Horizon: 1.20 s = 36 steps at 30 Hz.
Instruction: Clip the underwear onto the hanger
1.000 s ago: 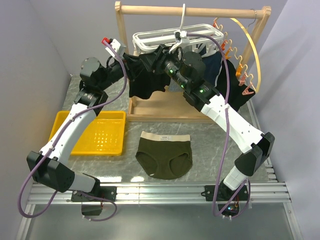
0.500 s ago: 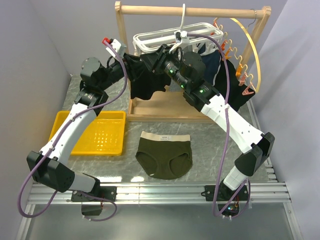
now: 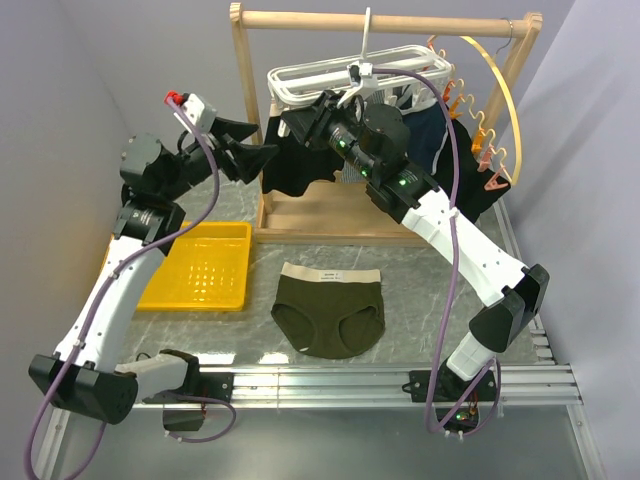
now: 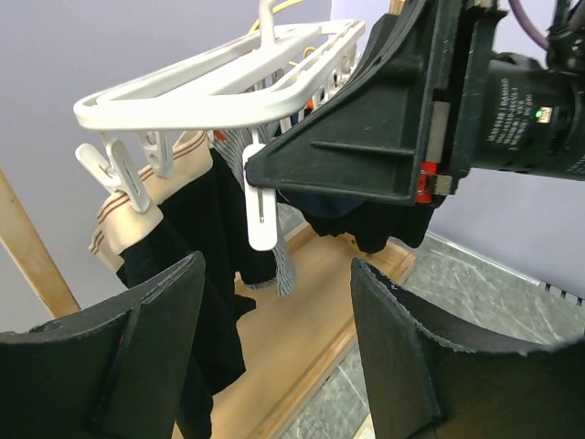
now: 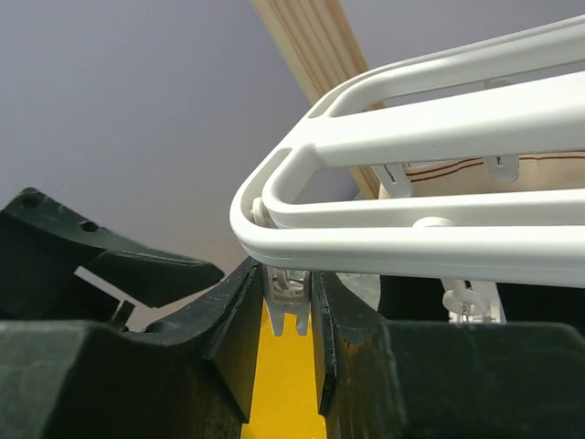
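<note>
Olive underwear (image 3: 329, 312) label (image 3: 331, 273) unreadable; left pincer (image 4: 276, 274) spread, right pincer (image 5: 285, 272) pinching hanger clip (image 5: 287, 315)

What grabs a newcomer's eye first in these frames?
The right gripper, up at the back, pinches a clip at the corner of the white hanger hung on the wooden rack. The left gripper hangs open and empty just beside it. The olive underwear lies flat on the table at front centre, untouched.
</note>
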Each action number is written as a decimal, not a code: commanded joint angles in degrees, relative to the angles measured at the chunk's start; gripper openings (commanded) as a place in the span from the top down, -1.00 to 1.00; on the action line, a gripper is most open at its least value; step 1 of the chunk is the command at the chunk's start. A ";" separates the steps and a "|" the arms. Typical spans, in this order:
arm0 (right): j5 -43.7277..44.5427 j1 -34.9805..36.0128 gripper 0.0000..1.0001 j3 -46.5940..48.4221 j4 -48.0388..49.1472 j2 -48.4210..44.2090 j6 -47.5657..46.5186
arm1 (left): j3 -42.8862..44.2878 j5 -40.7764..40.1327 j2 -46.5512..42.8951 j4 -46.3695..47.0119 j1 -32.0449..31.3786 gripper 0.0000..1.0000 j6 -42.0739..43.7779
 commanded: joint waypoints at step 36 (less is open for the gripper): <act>3.91 0.32 0.18 -0.64 0.79 -2.86 7.91 | 13.53 -6.61 12.63 1.62 -7.43 0.84 7.44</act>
